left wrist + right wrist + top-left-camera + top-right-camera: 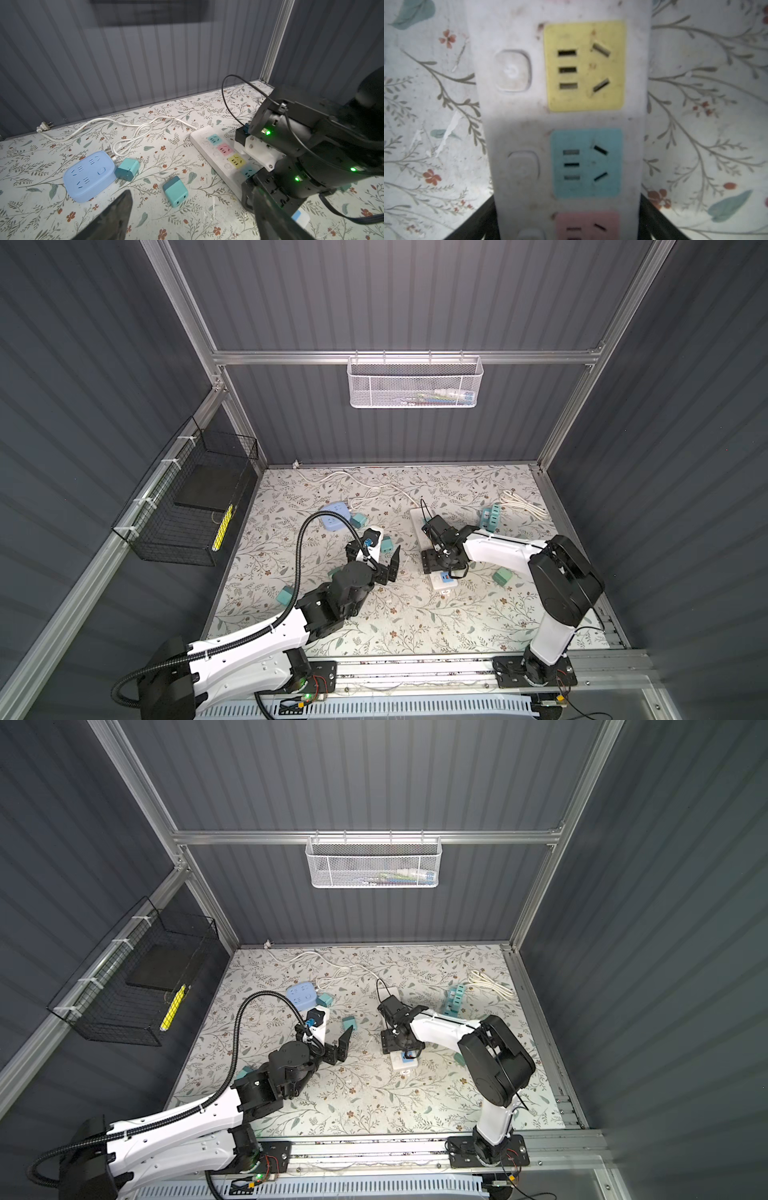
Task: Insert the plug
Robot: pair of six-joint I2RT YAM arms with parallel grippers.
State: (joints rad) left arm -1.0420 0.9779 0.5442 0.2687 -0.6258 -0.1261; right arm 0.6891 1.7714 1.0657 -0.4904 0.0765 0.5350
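Note:
A teal plug (175, 191) lies on the floral mat just ahead of my left gripper (193, 220), whose jaws stand open and empty above the mat. In both top views the same plug (387, 544) (350, 1022) lies beside the left gripper (374, 556) (324, 1036). The white power strip (216, 153) has coloured sockets and runs down the middle of the mat. My right gripper (570, 220) points down over the strip (517, 124), one finger against each long side. Its yellow, blue and pink sockets are empty. In the top views the right gripper (436, 566) (400, 1044) hides the strip's middle.
A light blue power strip (89, 176) with a white cord lies at the back left, a second teal plug (126, 169) beside it. More teal plugs (503, 576) (286, 595) lie on the mat. A teal rack (492, 518) and coiled white cable (523, 502) sit at the back right.

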